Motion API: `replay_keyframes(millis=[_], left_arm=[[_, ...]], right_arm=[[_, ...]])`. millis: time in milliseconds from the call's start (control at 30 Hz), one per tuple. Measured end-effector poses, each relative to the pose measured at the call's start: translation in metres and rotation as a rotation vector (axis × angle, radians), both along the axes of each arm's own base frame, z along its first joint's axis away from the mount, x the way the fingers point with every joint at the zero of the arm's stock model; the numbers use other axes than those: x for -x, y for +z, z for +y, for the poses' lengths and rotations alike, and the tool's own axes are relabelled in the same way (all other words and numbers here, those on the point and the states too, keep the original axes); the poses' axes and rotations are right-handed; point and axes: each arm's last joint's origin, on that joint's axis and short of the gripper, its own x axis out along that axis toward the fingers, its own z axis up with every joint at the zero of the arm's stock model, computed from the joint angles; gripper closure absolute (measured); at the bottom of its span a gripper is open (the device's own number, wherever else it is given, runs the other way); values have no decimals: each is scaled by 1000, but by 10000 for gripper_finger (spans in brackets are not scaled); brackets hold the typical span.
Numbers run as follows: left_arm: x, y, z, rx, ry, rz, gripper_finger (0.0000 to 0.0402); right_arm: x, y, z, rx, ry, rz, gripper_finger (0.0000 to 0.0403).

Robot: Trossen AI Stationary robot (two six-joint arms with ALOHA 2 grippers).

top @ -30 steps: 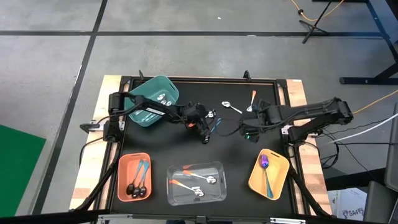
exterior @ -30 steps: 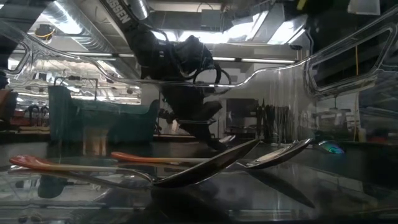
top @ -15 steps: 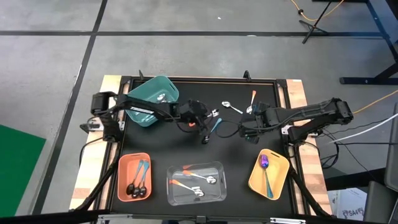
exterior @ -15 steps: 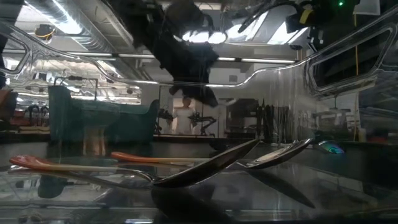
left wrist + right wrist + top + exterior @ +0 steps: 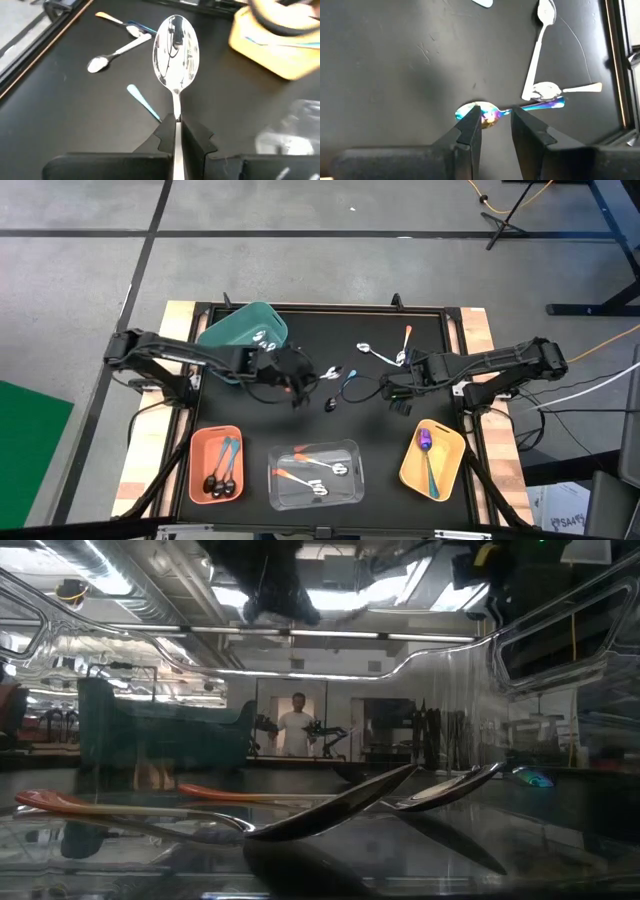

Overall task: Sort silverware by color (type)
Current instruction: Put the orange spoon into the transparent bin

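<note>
here the left end effector [image 5: 174, 131] pinches a silver spoon [image 5: 175, 52] by its handle.

no legible text, labels or numbers, seemingly

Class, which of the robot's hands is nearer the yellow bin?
Right. The right hand hovers just up-table of the yellow bin; the left hand, gripping a silver spoon, is farther, nearer mid-table.
</note>
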Motion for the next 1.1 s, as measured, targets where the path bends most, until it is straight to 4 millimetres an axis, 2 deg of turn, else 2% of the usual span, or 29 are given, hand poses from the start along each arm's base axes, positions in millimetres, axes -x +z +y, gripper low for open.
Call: replay_keyframes(millis=[267, 800, 933, 1100], left_arm=[[22, 26, -30, 5, -101, -70, 391], [30, 29, -98, 69, -377, -122, 391], [22, 22, -114, 71, -417, -156, 391], [10, -5, -133, 57, -451, -83, 391]], right_arm=[[-1, 0, 0, -2, 0, -12, 311], [-14, 3, 2, -23, 1, -148, 311], [-15, 4, 3, -25, 1, -163, 311], [-17, 4, 3, -27, 1, -180, 311]])
